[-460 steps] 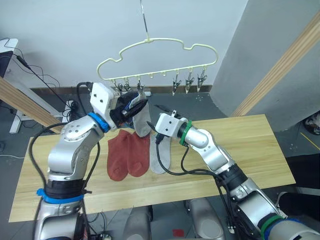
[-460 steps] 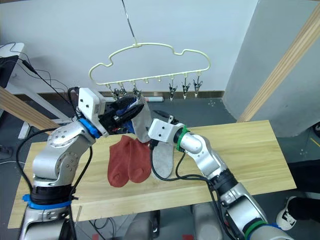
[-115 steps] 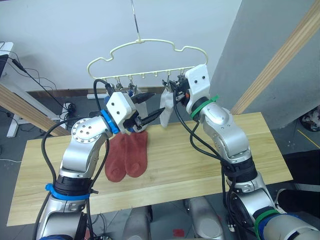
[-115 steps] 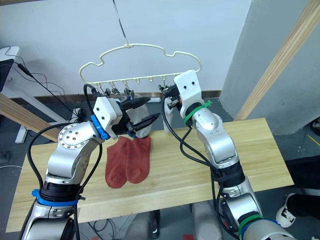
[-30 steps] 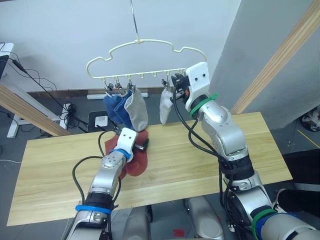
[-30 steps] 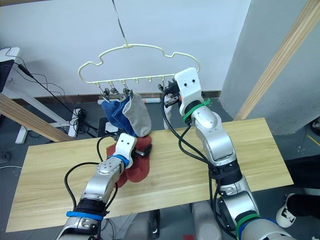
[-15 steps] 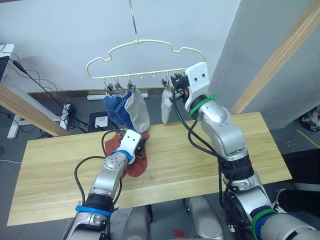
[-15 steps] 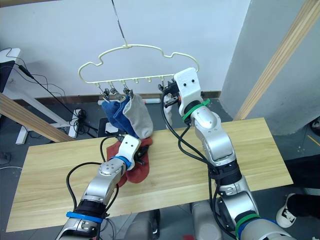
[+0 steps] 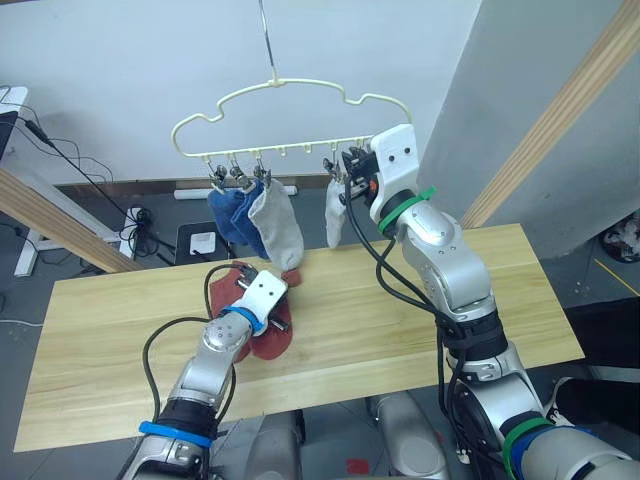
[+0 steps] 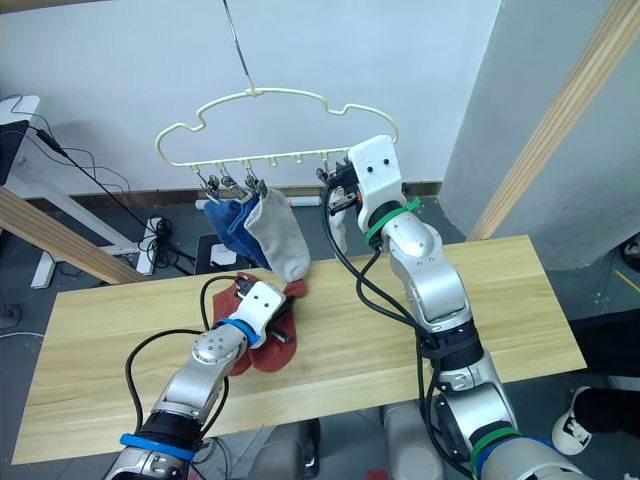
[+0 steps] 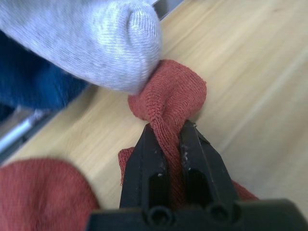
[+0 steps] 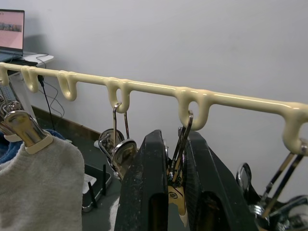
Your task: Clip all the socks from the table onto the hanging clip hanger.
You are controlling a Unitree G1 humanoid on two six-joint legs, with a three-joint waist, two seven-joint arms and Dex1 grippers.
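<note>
The pale clip hanger (image 9: pixel 290 85) hangs above the table (image 9: pixel 400 320). Two blue socks (image 9: pixel 228 212) and a grey sock (image 9: pixel 277 228) hang from its left clips, and another grey sock (image 9: pixel 335 215) hangs near the middle. My right gripper (image 12: pixel 167 144) is up at the bar, shut on the empty metal clip (image 12: pixel 179 161) next to the one that holds that sock. Two rust-red socks (image 9: pixel 262 330) lie on the table under the hanging ones. My left gripper (image 11: pixel 166 132) is shut on a pinched fold of one red sock (image 11: pixel 169 94), just below the grey sock's toe (image 11: pixel 110 43).
Slanted wooden poles stand at the left (image 9: pixel 60 225) and right (image 9: pixel 560 120) behind the table. Cables and a power strip (image 9: pixel 140 215) lie on the floor beyond the far edge. Bare tabletop stretches to the right of the red socks.
My left gripper has gone from open to shut, pinching a fold of the red sock, and has come down to the table. The right arm has stayed at the clip.
</note>
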